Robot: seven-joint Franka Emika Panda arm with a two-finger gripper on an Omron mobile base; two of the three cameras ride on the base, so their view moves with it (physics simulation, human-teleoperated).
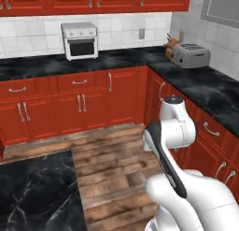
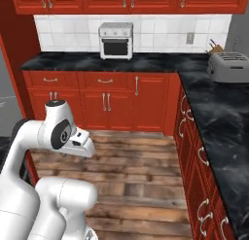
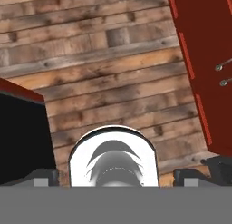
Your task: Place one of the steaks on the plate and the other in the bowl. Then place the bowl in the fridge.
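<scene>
Folding low over wood floor (image 3: 113, 82), arm (image 1: 170, 132) tucked, tool (image 3: 115, 180) spread wide (empty).

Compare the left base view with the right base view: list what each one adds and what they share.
Left base view adds: a black marble top at lower left, and a grey framed panel on the wall at upper right.
Right base view adds: a tall red panel down its left edge, with a grey surface beyond it.
Shared: the white toaster oven, the silver toaster, the knife block, the black L-shaped counter, the red cabinets, the wooden floor and the white arm.
</scene>
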